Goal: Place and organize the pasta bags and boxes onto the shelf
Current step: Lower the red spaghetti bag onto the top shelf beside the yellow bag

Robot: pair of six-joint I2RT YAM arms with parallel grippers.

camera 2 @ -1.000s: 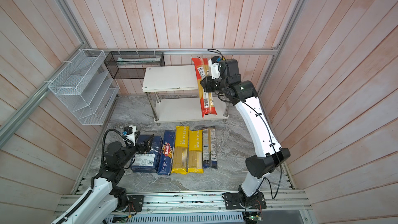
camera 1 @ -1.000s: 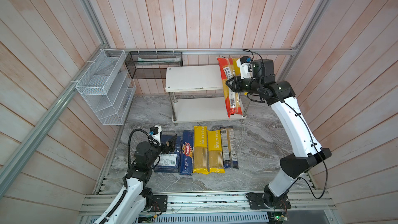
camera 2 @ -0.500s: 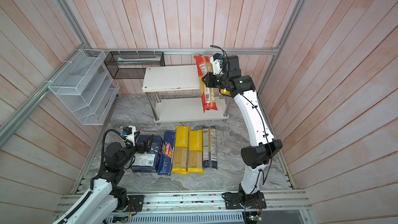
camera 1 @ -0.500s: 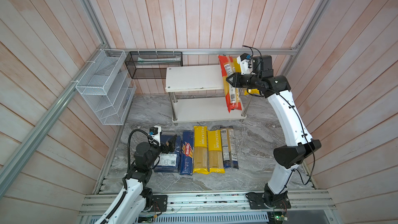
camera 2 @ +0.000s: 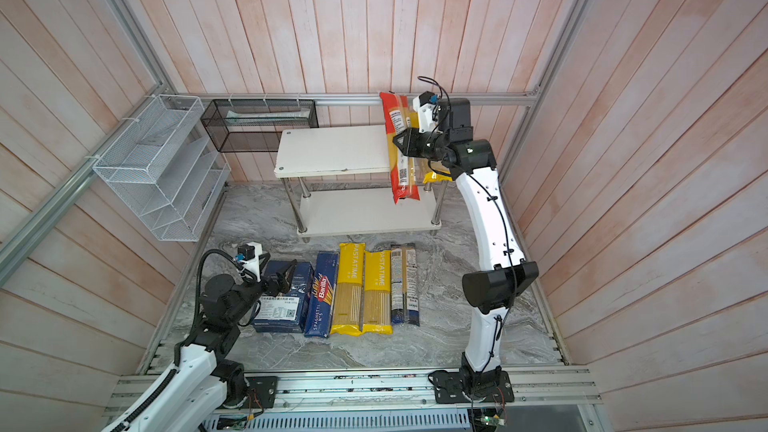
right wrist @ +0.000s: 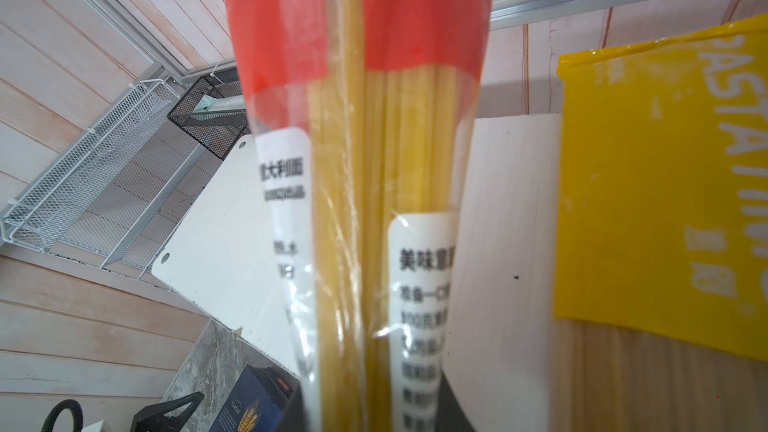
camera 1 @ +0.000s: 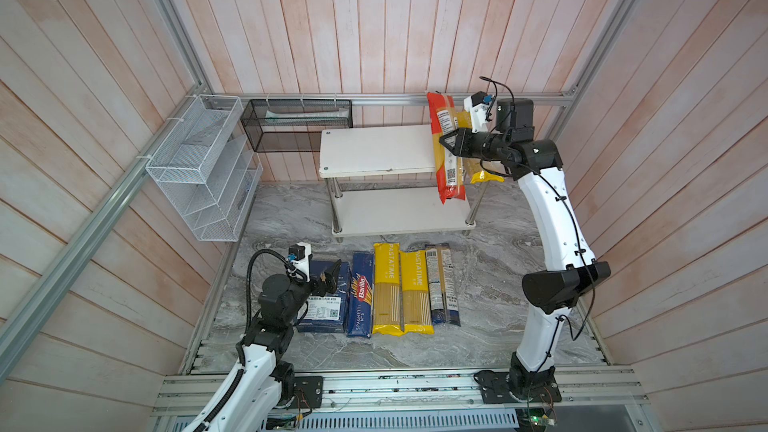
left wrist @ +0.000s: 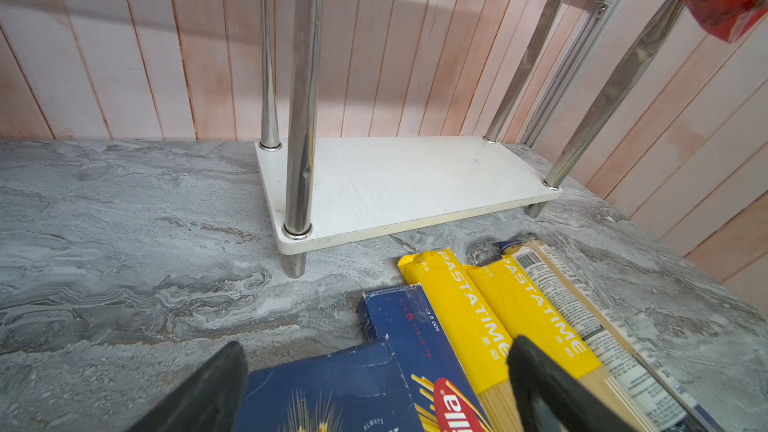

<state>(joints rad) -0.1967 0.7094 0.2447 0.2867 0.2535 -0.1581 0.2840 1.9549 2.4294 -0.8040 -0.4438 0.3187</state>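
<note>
Red-and-clear plastic marks the red bag [camera 1: 448,176], which the right pincer [camera 1: 449,144] holds clamped at mid-length above the 3 o'clock end of the top board of the shelf [camera 1: 374,151]; the bag's 6 o'clock end overhangs the board edge. One yellow bag [camera 1: 484,170] lies on that board, at 3 o'clock of the red bag. At 6 o'clock of the shelf, a row lies on the table [camera 1: 498,251]: wide blue box [camera 1: 326,309], narrow blue box [camera 1: 360,297], second yellow bag [camera 1: 386,288], third yellow bag [camera 1: 415,288], clear bag [camera 1: 442,284] with white labels. The left pincer [camera 1: 330,280] hovers over the wide blue box, jaws apart, empty.
</note>
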